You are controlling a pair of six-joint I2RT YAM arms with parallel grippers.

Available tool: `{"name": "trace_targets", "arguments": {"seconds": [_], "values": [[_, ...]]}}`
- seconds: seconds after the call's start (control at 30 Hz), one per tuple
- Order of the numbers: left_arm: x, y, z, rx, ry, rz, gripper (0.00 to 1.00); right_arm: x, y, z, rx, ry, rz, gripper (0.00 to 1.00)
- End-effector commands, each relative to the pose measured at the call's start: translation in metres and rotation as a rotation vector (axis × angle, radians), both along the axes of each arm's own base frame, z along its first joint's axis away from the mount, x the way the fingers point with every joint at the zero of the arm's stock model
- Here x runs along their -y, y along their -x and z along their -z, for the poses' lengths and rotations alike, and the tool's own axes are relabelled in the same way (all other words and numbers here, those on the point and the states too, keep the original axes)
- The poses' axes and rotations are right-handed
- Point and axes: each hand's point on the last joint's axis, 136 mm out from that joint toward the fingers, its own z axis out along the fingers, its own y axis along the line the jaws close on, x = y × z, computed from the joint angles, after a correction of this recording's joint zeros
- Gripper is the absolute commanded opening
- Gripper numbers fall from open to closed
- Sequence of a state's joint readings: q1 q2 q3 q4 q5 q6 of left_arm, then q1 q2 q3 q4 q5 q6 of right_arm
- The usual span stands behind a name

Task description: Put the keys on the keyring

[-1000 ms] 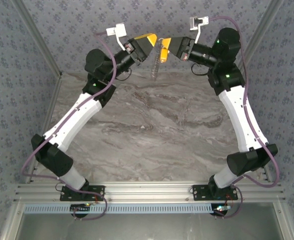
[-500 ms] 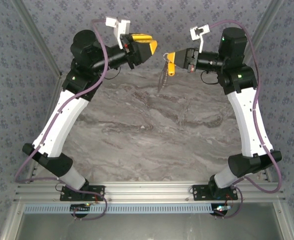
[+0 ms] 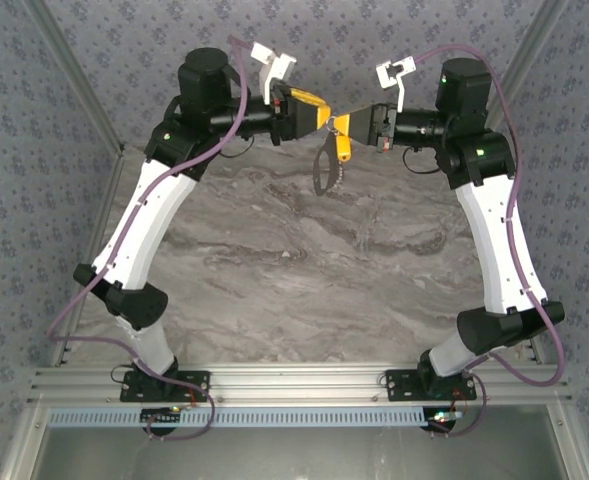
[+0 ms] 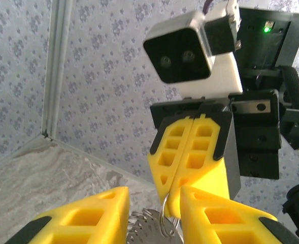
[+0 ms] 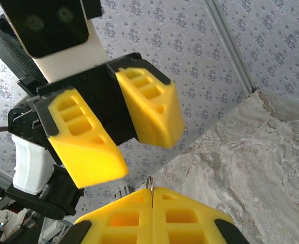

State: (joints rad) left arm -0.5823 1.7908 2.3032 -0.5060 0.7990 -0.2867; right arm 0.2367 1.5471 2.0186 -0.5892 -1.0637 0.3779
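Right claw (image 3: pixel 341 130): yellow plastic fingers, wedge-shaped, moulded with hollow rectangular pockets, black-backed; the two fingers are pressed flat together, seam closed. Pinched in that seam is the keyring (image 3: pixel 326 168), a thin silvery wire ring. From overhead it dangles below the claw as a dark slender loop, in the air over the far part of the desk (image 3: pixel 274 260), apart from the surface. In the left wrist view the ring hangs at the right claw's tip; beside it is a small coiled wire piece (image 4: pixel 136 223); a pale round metal edge below is cut off by the frame, identity cannot be told.

Left claw (image 3: pixel 314 110): same yellow pocketed wedges; fingers parted by a moderate gap; tip to tip with the right claw. In its own wrist view the ring sits in line with that gap; contact cannot be told.

Desk: grey marble pattern, wavy pale and dark veins, smooth. Wallpaper (image 3: pixel 34 120): blue-grey, small repeating floral motif; aluminium posts (image 3: pixel 79 82) in the corners; slotted aluminium rail (image 3: pixel 294 385) at the near edge carrying both arm bases.
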Motion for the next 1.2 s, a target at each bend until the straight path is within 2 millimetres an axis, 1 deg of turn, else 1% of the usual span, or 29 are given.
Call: {"name": "trace_targets", "arguments": {"seconds": [0.0,0.37,0.6,0.73,0.8,0.93,1.17], "values": [[-0.004,0.013,-0.012,0.035,0.011,0.046,0.31,0.003,0.017,-0.013,0.048,-0.010,-0.030,0.00],[0.002,0.021,-0.011,0.004,0.028,0.114,0.32,0.004,0.015,-0.016,0.050,-0.039,-0.029,0.00],[0.006,0.021,-0.009,-0.003,0.030,0.125,0.31,0.005,0.015,-0.020,0.055,-0.061,-0.031,0.00],[0.007,0.021,-0.012,0.001,0.039,0.127,0.31,0.004,0.017,-0.021,0.055,-0.066,-0.035,0.00],[0.009,0.021,-0.012,0.001,0.042,0.130,0.29,0.004,0.017,-0.021,0.054,-0.067,-0.035,0.00],[0.011,0.022,-0.014,0.007,0.053,0.137,0.22,0.003,0.017,-0.021,0.055,-0.068,-0.037,0.00],[0.016,0.026,-0.015,0.004,0.057,0.162,0.20,0.002,0.017,-0.022,0.055,-0.074,-0.039,0.00]]}}
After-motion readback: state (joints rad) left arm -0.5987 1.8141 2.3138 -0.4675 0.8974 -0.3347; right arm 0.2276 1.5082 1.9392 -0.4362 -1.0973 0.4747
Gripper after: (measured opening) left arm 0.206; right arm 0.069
